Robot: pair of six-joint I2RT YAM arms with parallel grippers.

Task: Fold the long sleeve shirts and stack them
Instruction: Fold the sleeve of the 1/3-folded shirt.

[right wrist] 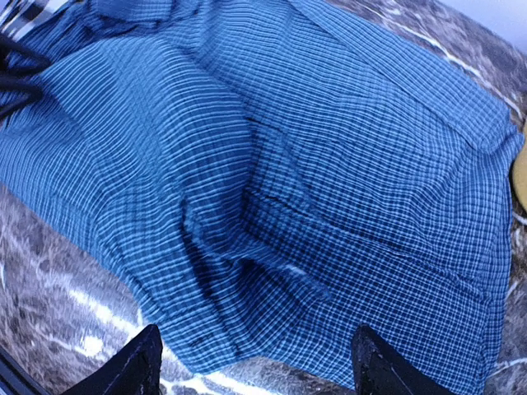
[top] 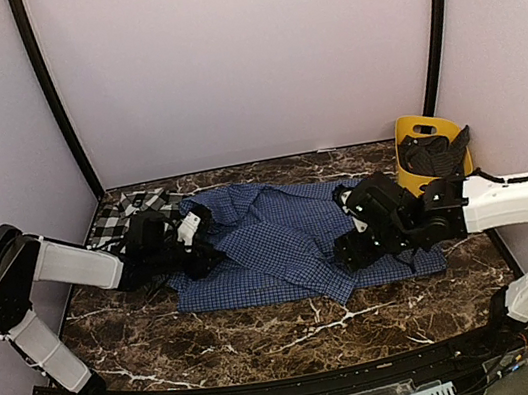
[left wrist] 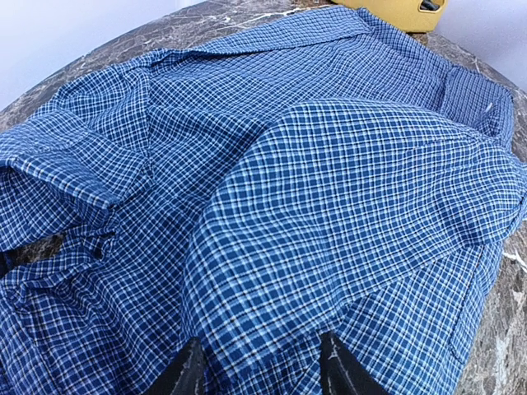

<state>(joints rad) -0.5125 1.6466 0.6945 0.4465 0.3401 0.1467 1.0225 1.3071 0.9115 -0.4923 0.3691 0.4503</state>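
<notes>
The blue check long sleeve shirt [top: 286, 239] lies spread and partly folded across the middle of the marble table. The black-and-white plaid shirt [top: 123, 217] is bunched at the back left, partly hidden behind my left arm. My left gripper [top: 211, 254] sits low at the blue shirt's left side. Its fingers [left wrist: 188, 372] stand apart, with a raised fold of blue cloth [left wrist: 329, 214] lying loose ahead of them. My right gripper [top: 342, 250] hovers over the shirt's right front edge [right wrist: 247, 329], open wide and holding nothing.
A yellow bin [top: 408, 148] with a dark item inside stands at the back right, just behind my right arm. Bare marble [top: 267, 334] runs along the front of the shirt. Curved black posts and pale walls close in the back and sides.
</notes>
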